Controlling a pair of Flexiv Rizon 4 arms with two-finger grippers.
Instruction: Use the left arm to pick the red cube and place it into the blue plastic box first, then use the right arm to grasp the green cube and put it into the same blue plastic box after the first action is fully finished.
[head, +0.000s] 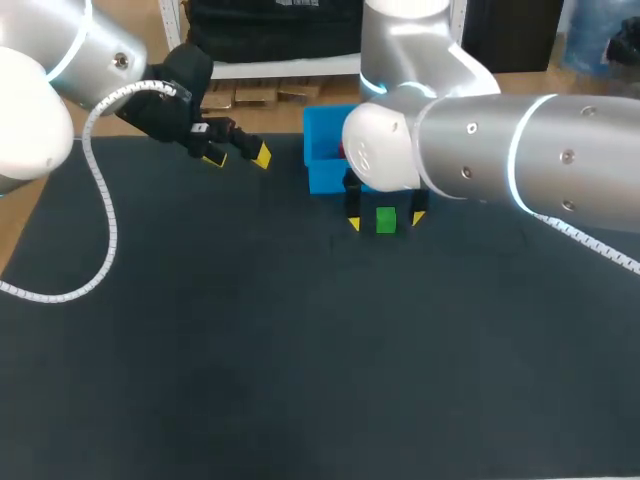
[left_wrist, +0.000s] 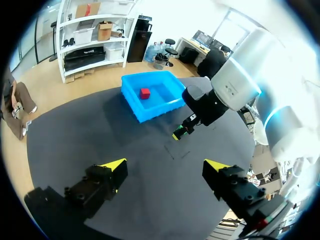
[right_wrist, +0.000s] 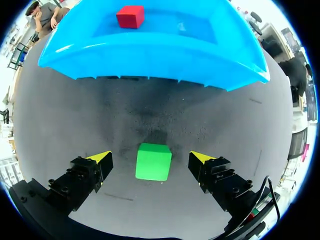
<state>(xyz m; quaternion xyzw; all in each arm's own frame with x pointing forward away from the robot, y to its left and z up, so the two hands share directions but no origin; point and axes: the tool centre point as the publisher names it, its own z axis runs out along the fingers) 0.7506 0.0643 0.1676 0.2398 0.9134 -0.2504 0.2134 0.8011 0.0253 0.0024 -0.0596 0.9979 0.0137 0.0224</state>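
Step one looks finished: the red cube (right_wrist: 130, 16) lies inside the blue box (right_wrist: 150, 55) at the table's (head: 250, 350) far edge. The left gripper (left_wrist: 165, 164) hangs wide open and empty by that edge, left of the box, out of the way. The right gripper (right_wrist: 151, 157) straddles the green cube (right_wrist: 153, 161) just before the box, fingers spread either side without touching, seemingly lined up to close.

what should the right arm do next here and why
Probably shut the right gripper on the green cube. The red cube already lies in the blue box, so the first step looks done. The green cube sits between the open fingers with a gap on each side. The left gripper is open and clear of the box.
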